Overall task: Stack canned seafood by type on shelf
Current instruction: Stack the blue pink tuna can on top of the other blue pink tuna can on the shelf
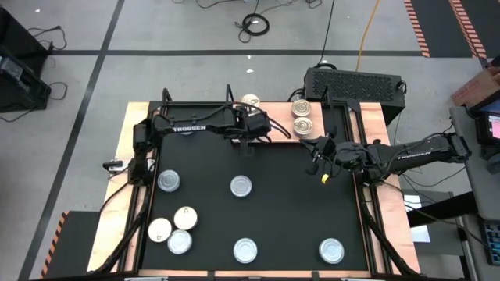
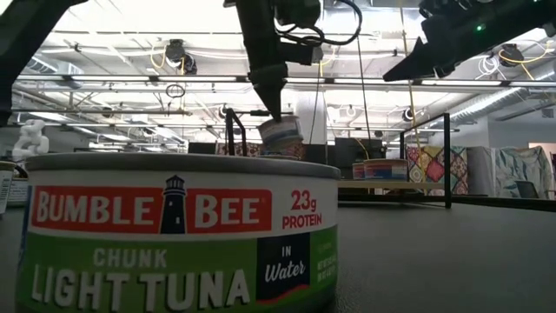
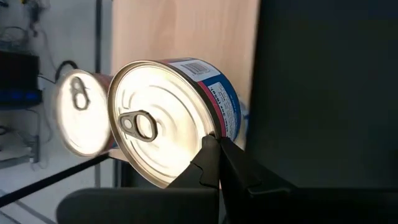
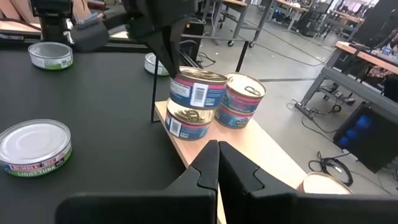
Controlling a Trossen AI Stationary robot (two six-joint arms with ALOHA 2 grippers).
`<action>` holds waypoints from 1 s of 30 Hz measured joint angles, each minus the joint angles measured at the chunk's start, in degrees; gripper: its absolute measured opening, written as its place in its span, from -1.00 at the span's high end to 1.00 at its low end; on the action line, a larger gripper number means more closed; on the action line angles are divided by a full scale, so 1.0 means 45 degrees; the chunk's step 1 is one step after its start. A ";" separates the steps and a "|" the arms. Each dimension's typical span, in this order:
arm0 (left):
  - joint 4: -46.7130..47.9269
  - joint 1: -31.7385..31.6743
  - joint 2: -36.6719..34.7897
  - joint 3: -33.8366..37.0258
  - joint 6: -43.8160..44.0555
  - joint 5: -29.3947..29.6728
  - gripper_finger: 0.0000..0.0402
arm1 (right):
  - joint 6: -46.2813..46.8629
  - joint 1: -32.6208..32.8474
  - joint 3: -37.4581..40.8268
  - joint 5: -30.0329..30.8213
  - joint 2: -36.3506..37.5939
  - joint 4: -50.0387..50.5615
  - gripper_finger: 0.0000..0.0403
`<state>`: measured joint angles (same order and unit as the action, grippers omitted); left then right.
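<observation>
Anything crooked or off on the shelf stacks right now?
Yes. The blue-label can held by the left gripper sits tilted and offset on the can below, overhanging rather than squarely stacked. The neighbouring pink-label stack on the shelf looks roughly aligned. The right gripper is shut, holding nothing.

Nearest tin [image 2: 178, 235] label reads "BUMBLE BEE — CHUNK LIGHT TUNA IN Water, 23g PROTEIN"; left arm [image 1: 187, 127] — marked "TROSSEN".

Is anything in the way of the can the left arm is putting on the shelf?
Nothing visible. The left tool grips the blue can's rim, tilted over a matching can on the shelf, beside a pink-labelled stack.
</observation>
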<state>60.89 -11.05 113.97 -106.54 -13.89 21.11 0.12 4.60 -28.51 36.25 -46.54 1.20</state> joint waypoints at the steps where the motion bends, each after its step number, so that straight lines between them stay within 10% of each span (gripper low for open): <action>1: 0.0017 -0.0025 0.0000 0.0025 0.0007 -0.0119 1.00 | 0.0121 0.0000 0.0000 0.0000 0.0000 0.0081 1.00; 30: 0.0042 -0.0530 0.0015 0.0228 0.0299 -0.0663 1.00 | 0.0598 0.0000 0.0000 -0.0068 -0.0010 0.0080 1.00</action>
<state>61.08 -13.43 114.04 -105.51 -12.54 18.13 2.81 4.60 -28.51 35.94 -46.59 1.56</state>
